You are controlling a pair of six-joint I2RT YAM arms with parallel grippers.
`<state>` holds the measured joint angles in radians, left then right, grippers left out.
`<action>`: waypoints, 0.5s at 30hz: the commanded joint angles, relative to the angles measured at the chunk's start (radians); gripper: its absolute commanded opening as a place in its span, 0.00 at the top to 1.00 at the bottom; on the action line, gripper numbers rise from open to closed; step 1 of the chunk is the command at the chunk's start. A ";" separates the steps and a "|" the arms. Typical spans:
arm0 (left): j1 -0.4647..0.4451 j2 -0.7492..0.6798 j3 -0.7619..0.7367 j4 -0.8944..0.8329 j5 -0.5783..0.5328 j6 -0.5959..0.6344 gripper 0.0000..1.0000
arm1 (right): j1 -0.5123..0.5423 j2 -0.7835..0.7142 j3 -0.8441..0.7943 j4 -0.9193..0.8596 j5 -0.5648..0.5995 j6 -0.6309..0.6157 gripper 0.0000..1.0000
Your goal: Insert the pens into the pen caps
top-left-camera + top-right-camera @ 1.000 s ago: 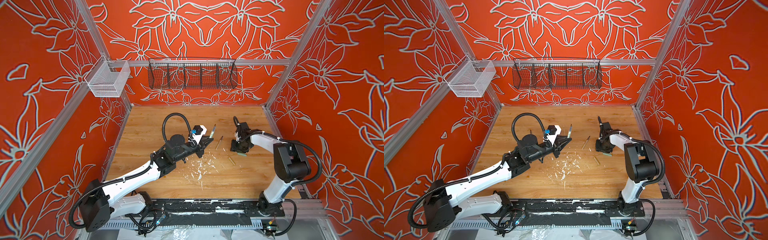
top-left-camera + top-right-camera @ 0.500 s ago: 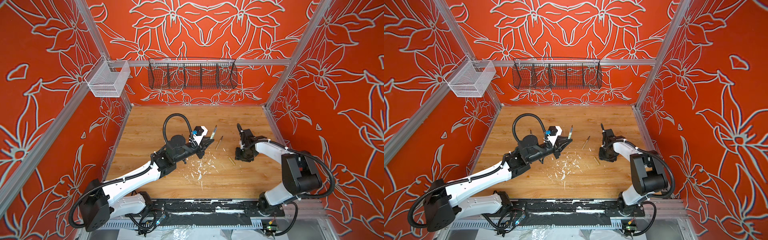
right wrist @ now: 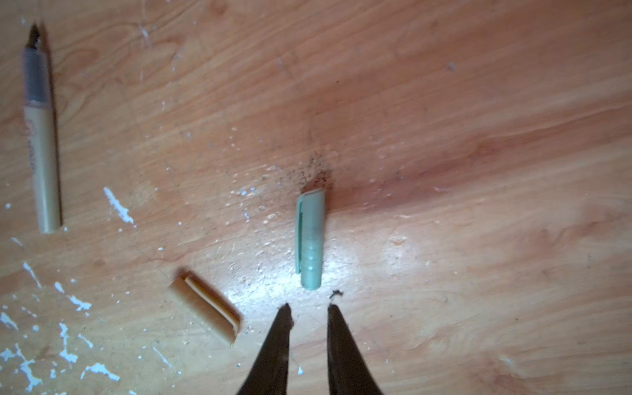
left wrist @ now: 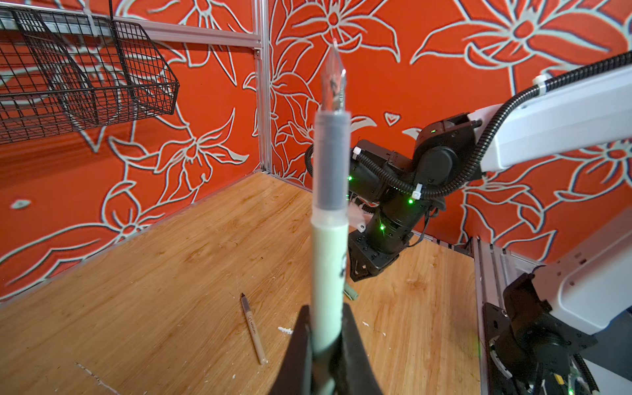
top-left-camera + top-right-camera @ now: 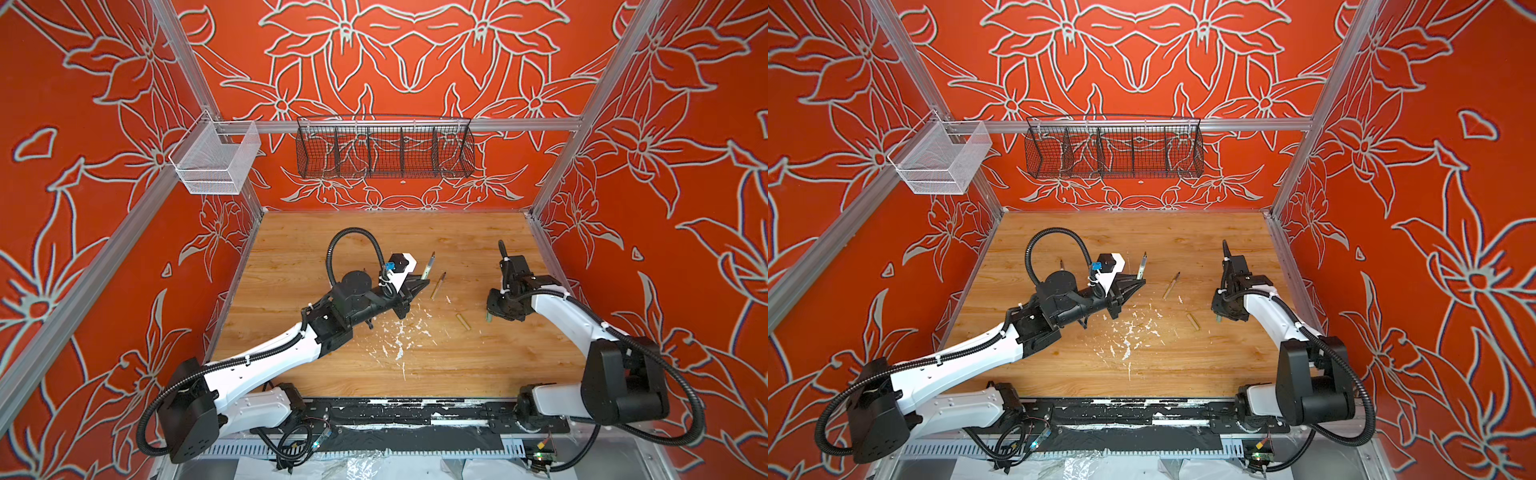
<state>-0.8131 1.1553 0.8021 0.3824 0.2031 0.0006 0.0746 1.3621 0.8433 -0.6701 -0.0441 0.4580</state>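
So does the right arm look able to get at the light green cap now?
Likely yes. The right gripper, jaws apart, hangs just short of the light green cap with bare table between; the tan cap lies clear to one side.

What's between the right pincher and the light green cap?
Only bare table, with a tiny dark speck, lies between the right gripper and the light green cap; the right wrist view shows it.
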 commanded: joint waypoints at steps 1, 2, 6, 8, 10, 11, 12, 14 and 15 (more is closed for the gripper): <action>-0.009 -0.017 0.003 0.010 0.002 0.012 1.00 | -0.025 0.031 -0.019 0.034 0.009 0.022 0.76; -0.009 -0.016 0.003 0.010 0.002 0.012 1.00 | -0.031 0.044 -0.020 0.043 0.003 0.017 0.75; -0.009 -0.013 0.003 0.011 0.002 0.012 1.00 | -0.040 0.094 -0.029 0.077 -0.025 0.005 0.72; -0.009 -0.010 0.003 0.009 0.001 0.012 1.00 | -0.041 0.110 -0.035 0.098 -0.038 0.006 0.71; -0.010 -0.008 0.003 0.010 0.002 0.012 1.00 | -0.041 0.118 -0.038 0.109 -0.046 0.008 0.71; -0.010 -0.005 0.003 0.010 0.002 0.012 1.00 | -0.041 0.123 -0.039 0.113 -0.043 0.008 0.71; -0.010 -0.005 0.003 0.010 0.002 0.011 1.00 | -0.041 0.128 -0.038 0.115 -0.041 0.008 0.71; -0.009 -0.002 0.003 0.010 0.003 0.009 1.00 | -0.041 0.144 -0.036 0.120 -0.042 0.005 0.71; -0.010 -0.001 0.003 0.011 0.004 0.009 1.00 | -0.041 0.151 -0.036 0.120 -0.041 0.006 0.71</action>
<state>-0.8135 1.1553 0.8021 0.3828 0.2028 0.0006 0.0380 1.4937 0.8154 -0.5632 -0.0799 0.4576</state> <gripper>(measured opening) 0.097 0.294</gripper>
